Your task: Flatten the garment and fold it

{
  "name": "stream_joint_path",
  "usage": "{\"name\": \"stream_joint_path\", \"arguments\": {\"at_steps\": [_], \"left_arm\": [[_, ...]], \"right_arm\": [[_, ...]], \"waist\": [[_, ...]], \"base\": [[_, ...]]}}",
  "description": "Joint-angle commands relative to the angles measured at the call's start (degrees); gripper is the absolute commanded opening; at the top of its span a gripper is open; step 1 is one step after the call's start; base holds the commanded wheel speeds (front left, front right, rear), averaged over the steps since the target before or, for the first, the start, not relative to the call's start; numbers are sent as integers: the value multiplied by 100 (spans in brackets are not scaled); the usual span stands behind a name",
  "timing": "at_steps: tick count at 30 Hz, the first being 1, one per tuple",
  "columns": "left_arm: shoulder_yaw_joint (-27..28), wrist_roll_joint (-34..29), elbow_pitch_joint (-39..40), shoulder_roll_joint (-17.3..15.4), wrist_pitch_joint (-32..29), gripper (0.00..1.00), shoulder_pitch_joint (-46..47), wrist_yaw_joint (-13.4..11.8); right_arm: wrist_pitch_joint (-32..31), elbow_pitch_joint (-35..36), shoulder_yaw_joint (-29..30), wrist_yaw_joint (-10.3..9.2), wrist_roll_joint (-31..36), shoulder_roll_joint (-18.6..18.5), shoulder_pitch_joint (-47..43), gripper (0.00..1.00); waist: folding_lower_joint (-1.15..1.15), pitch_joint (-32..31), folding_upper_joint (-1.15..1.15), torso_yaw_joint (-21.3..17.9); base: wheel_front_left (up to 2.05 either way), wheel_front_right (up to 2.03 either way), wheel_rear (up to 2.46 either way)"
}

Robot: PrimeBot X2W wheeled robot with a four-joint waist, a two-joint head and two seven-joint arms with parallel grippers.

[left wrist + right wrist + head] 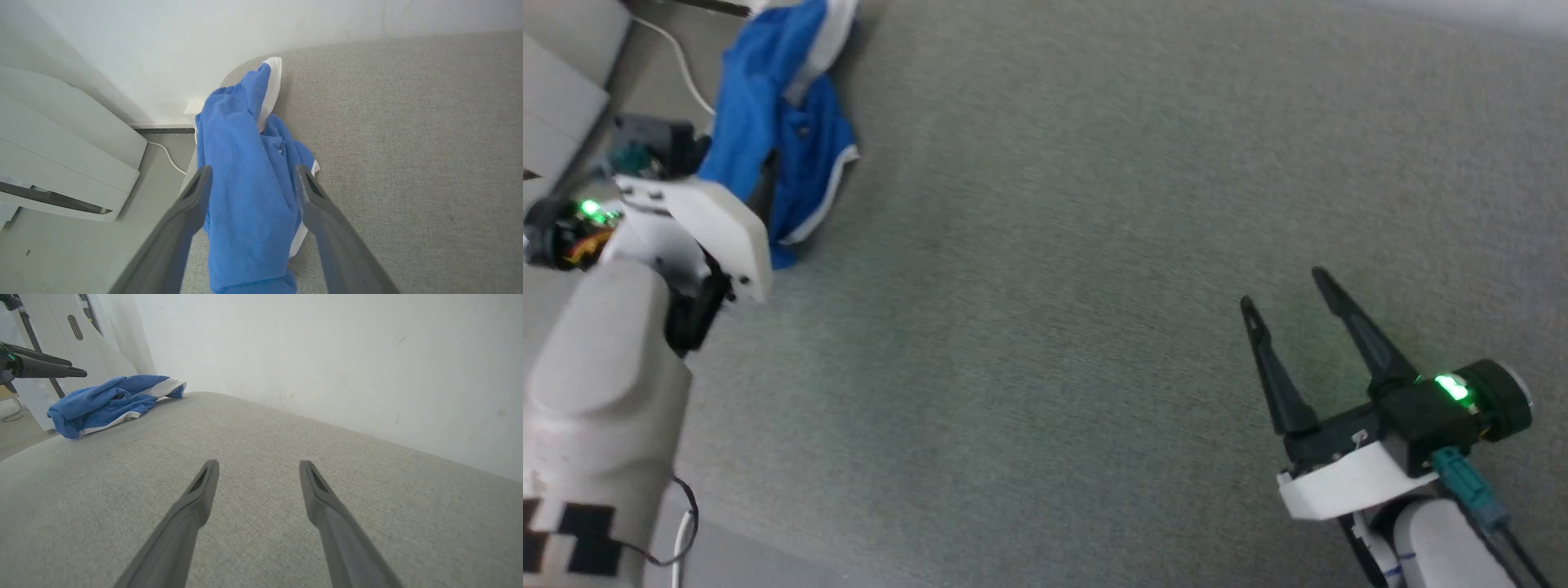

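Nearest, the right gripper (1281, 287) hangs low over the grey fabric surface (1045, 245), its two dark fingers spread wide with nothing between them; only bare fabric lies ahead of it. Well apart, across that open stretch, the pale left forearm (596, 384) rises at the surface's left edge; in the head view its white wrist housing covers the near left part of the garment (760, 122). The left gripper (253, 168) is released too, fingers parted on either side of the blue cloth in its own wrist view; from the right wrist view they stand clear above the heap, not pinching it. The garment lies crumpled at the far left corner of the surface, blue folds bunched, white trim showing along its right side, one end draped over the rounded edge. Beyond the edge is the floor (61, 253), with a white cable (167, 153) running along it; beside that stands a white unit (61, 163); behind everything, the pale wall (163, 49).
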State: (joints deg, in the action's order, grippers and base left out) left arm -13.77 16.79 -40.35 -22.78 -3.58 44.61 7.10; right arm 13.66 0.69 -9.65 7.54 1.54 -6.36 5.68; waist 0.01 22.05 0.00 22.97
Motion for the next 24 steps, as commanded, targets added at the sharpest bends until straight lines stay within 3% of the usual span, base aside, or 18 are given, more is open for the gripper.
{"name": "stream_joint_path", "arguments": {"at_steps": [1,7,17,18,19,24], "left_arm": [[-131,201,-71,-102,-143,100,162,36],[-775,1415,-425,-727,-1451,100,635,37],[-1318,2756,-706,-1191,-3074,100,634,38],[-1343,2911,-716,-1199,-3213,72,584,38],[-1334,3077,-718,-1205,-3302,0,540,38],[-1265,3407,-749,-1359,-3055,0,462,38]], "right_arm": [[9,53,34,-5,12,-39,143,100],[20,149,103,-5,12,-37,347,100],[84,37,139,-5,23,77,465,100],[89,18,146,-5,27,88,468,100],[95,-9,153,-5,27,96,469,100],[116,-155,189,-5,32,131,482,100]], "waist": [[-1,517,0,-494],[-1,891,0,-844],[-1,1109,0,-1098],[-1,1100,0,-1101],[-1,1080,0,-1101],[-1,836,0,-1079]], "base": [[0,0,0],[0,0,0],[0,0,0],[0,0,0],[0,0,0],[0,0,0]]}}
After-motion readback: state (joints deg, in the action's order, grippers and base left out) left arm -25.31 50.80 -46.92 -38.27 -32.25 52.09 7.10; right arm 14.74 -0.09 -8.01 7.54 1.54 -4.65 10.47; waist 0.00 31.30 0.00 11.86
